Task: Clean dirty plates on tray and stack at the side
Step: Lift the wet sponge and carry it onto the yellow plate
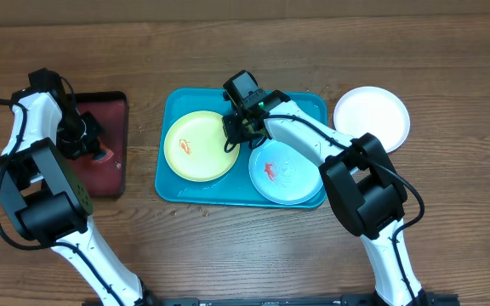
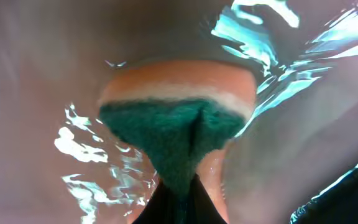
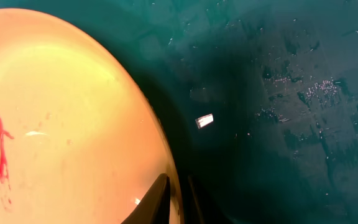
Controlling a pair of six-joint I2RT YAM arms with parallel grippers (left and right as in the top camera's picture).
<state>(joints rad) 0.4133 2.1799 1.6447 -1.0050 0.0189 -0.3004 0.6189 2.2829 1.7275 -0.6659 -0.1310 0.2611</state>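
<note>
The turquoise tray point(image 1: 306, 109) lies mid-table. On it a yellow-green plate point(image 1: 196, 146) sits at the left and a pale mint plate point(image 1: 289, 174) at the right, each with a red smear. A white plate point(image 1: 372, 117) lies on the table right of the tray, with no smear visible. My right gripper point(image 1: 238, 127) is at the yellow-green plate's right rim. In the right wrist view its fingers point(image 3: 178, 200) are shut on that rim, one above and one below the plate point(image 3: 61, 124). My left gripper point(image 1: 88, 140) is over the dark red tray, shut on a sponge point(image 2: 179, 134).
The smaller dark red tray point(image 1: 113, 110) lies at the left, and its wet, shiny floor point(image 2: 36, 74) fills the left wrist view. The sponge is orange with a green scrub face. The turquoise tray floor point(image 3: 291, 112) is wet with droplets. Wooden table surrounds both trays.
</note>
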